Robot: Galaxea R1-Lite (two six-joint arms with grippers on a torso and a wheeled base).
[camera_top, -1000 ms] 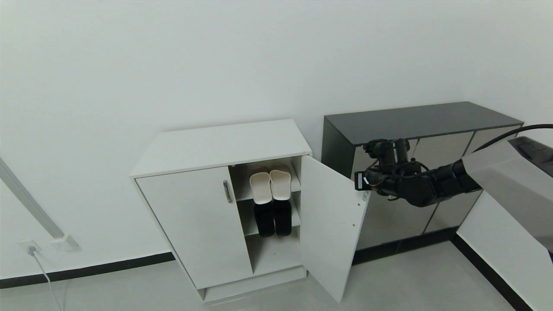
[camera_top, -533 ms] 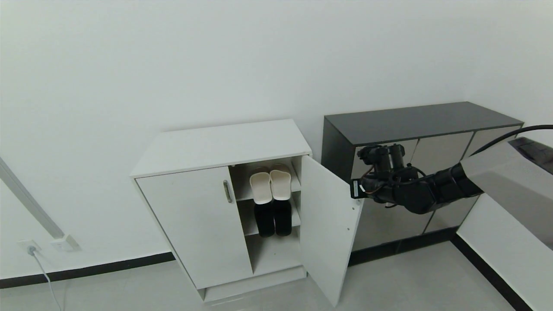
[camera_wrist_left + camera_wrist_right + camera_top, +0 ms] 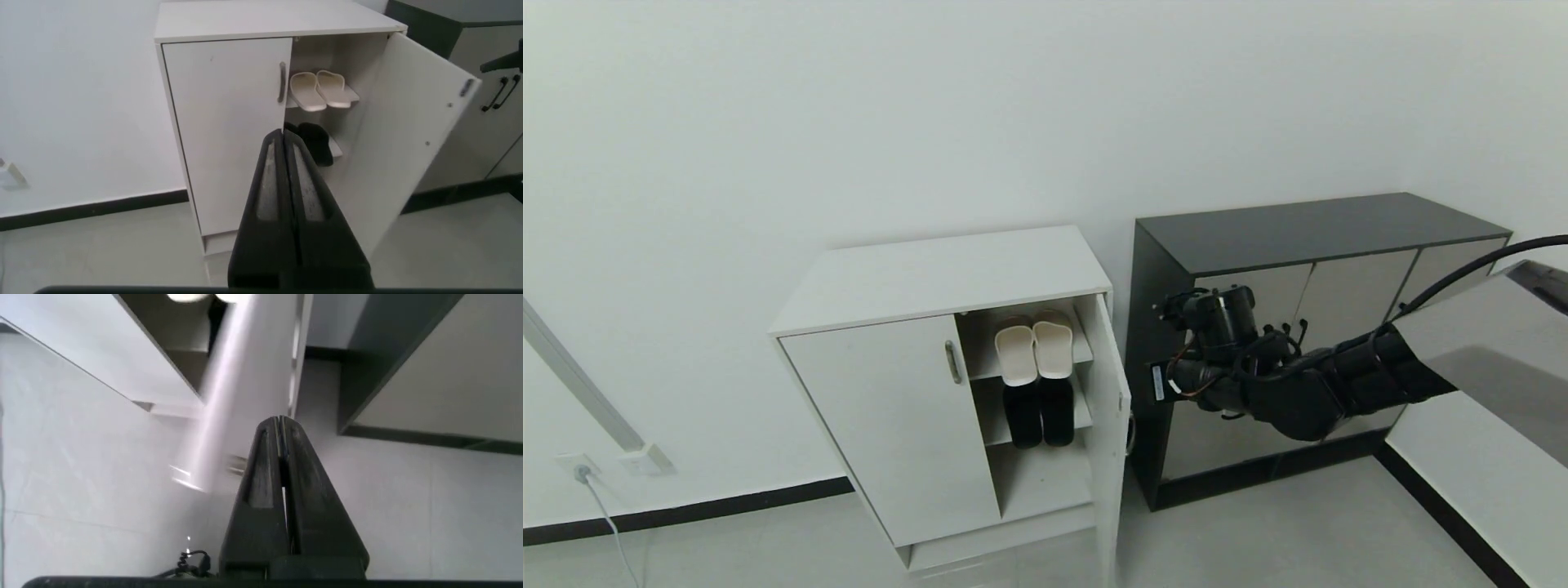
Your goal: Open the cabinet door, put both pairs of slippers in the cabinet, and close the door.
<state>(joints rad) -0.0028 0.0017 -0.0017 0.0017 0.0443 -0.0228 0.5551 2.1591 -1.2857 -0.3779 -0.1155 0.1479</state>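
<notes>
I found my right claw clenched on nothing, set at the outer face of the half-shut door of the cabinet, evidently to push it closed, with white slippers and black slippers shelved inside.

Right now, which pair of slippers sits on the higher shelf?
The white pair, on the upper shelf of the cabinet; the black pair sits directly below it on the next shelf down.

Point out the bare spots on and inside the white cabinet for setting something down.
Bare: the cabinet top, against the wall, and the bottom shelf, under the black slippers. Crowded: the upper shelf with the white slippers and the middle one with the black pair.
</notes>
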